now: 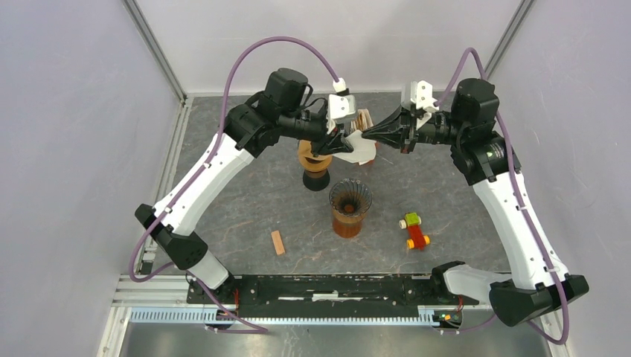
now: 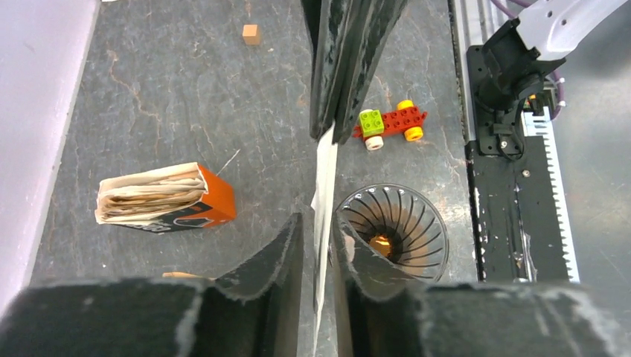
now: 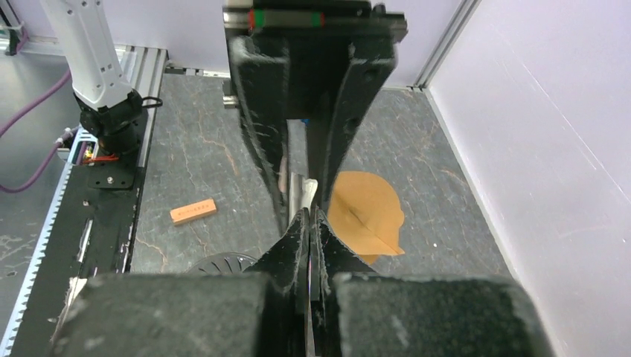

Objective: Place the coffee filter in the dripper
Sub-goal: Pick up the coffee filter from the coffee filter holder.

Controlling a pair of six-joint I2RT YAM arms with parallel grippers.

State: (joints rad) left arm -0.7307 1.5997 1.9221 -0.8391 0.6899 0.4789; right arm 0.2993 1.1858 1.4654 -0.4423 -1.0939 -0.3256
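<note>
Coffee filter [image 1: 359, 151]: right gripper [image 3: 309, 217] pinching it, left gripper [image 2: 318, 224] straddling unclamped; risking creasing or dropping beside dripper [image 1: 362, 193]

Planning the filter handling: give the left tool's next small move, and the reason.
Probably close the left tool fully on the coffee filter. Its jaws straddle the paper with a gap showing, while the right tool is pinched shut on the other edge. The filter is in the air, not yet over the dripper, so a second firm grip seems wise first.
</note>
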